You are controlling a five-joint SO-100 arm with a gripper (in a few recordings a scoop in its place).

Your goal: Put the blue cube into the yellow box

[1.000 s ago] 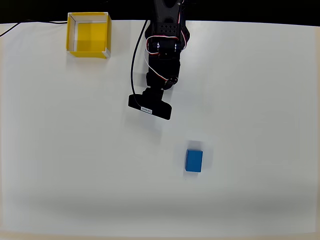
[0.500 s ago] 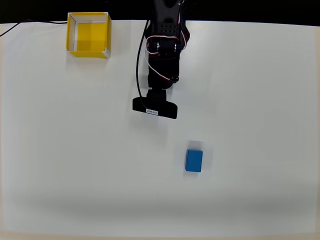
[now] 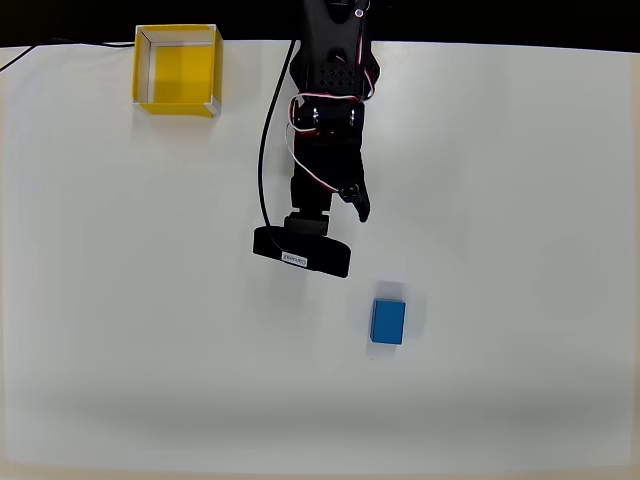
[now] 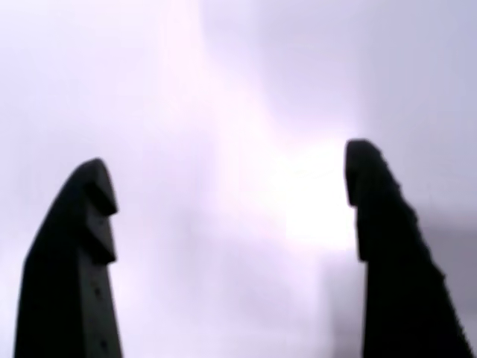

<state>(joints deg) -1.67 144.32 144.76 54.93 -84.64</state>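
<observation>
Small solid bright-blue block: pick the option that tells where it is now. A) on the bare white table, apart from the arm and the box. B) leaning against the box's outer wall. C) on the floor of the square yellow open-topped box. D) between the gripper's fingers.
A: in the overhead view the small solid bright-blue block lies alone on the white table, far from the square yellow open-topped box, and nothing sits between the open gripper fingers.

A plain white table (image 3: 520, 200) seen from overhead, meeting a black background strip (image 3: 500, 18) along its far edge, with a thin black cable (image 3: 40, 50) trailing onto the surface at the top left corner of the view.
</observation>
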